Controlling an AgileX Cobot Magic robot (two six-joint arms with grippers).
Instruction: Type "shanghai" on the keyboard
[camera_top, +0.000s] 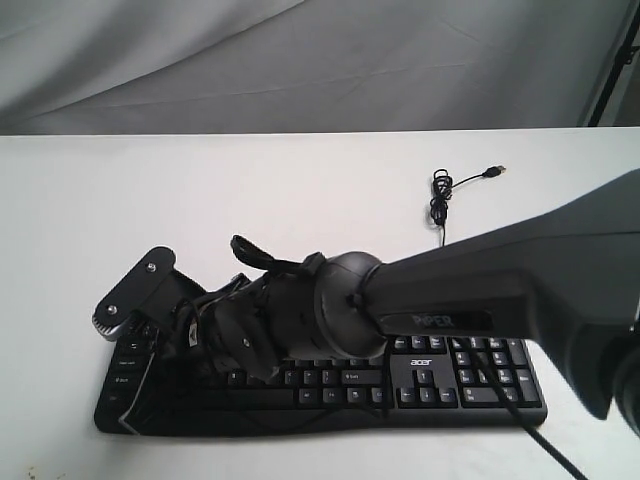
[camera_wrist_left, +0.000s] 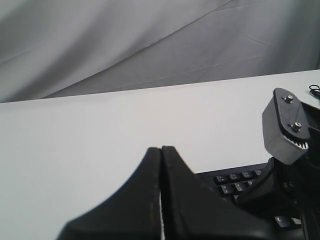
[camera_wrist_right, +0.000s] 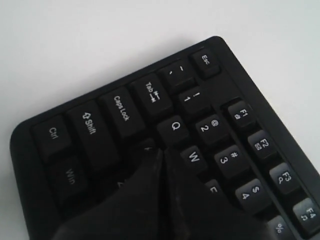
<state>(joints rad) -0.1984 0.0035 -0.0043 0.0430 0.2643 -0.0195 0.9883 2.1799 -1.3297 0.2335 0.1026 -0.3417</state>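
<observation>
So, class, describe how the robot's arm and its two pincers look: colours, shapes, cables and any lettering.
The right arm is dark grey, thick and smooth, lettered PIPER, with a rounded joint and looping black cables near its wrist. The left pincer and the right pincer are both matte black, tapering to narrow wedges.

keyboard (camera_top: 430, 385) middle hidden behind right arm (camera_top: 480, 290), key under right pincer (camera_wrist_right: 161, 150) covered

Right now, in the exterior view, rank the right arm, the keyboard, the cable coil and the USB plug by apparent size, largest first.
1. right arm (nearest the camera)
2. keyboard, partly hidden
3. cable coil
4. USB plug
</observation>
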